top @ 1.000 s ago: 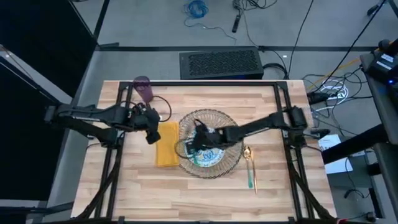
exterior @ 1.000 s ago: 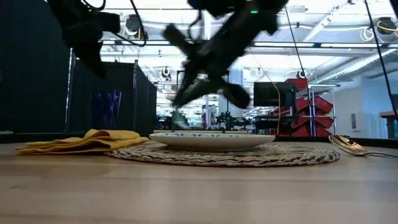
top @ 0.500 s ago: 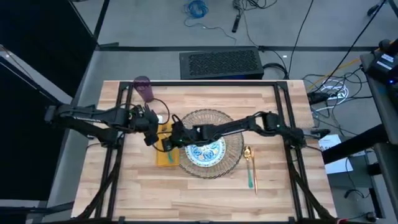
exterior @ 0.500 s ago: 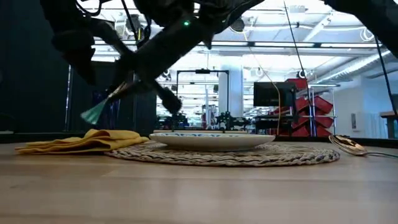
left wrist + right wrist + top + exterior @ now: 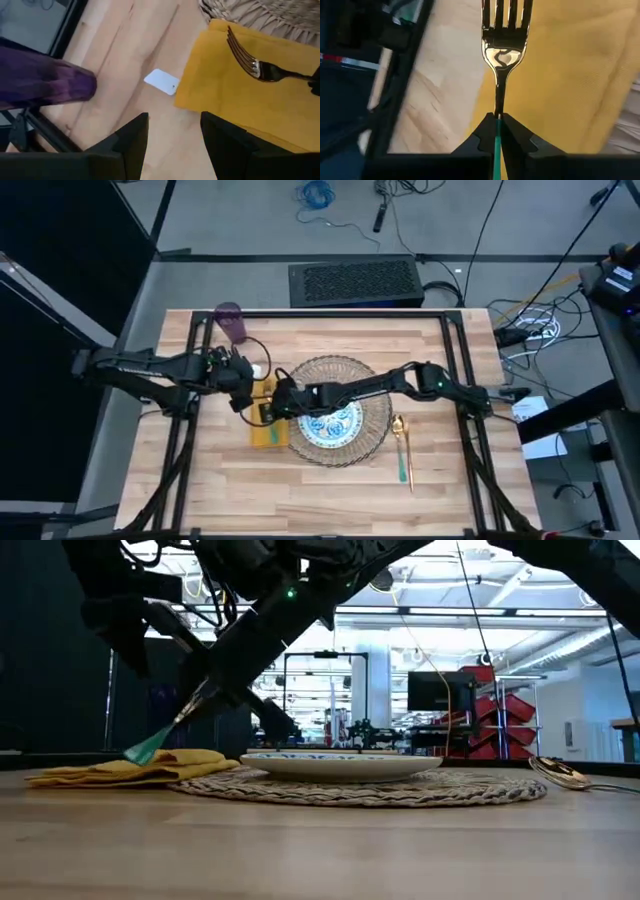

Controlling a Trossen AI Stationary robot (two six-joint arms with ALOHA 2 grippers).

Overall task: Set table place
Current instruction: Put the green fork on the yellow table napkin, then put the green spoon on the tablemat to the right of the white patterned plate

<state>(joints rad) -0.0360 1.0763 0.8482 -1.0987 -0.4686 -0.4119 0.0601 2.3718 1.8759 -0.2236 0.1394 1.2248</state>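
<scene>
A gold fork [image 5: 502, 45] with a teal handle lies across my right gripper [image 5: 496, 120], which is shut on it over the mustard-yellow napkin [image 5: 265, 428]. In the low view the fork [image 5: 160, 740] slants down to the napkin [image 5: 130, 768]; whether it touches I cannot tell. The napkin lies flat, left of the woven mat [image 5: 375, 395], which carries the patterned plate [image 5: 332, 426]. My left gripper [image 5: 174, 135] hovers open beside the napkin's far left corner. The spoon [image 5: 402, 448] lies right of the mat. The purple cup [image 5: 232, 322] stands at the far left. My right gripper pinches the fork between its two fingers where the gold neck meets the teal handle [image 5: 496, 131]. The fingers reach in from the table's right, slanting down, and the fork lies across them. The fork is tilted with its handle end lowest, over the napkin.
A small white tag [image 5: 161, 81] lies on the wood between the napkin and the cup. The table's black frame [image 5: 195, 340] runs along its edges. Bare wood lies along the near edge [image 5: 330, 500].
My right gripper has carried the fork from above the plate toward the table's left edge, over the napkin, and then down, so the fork's free end now hangs just above the cloth. The fork has stayed tilted in the shut fingers.
</scene>
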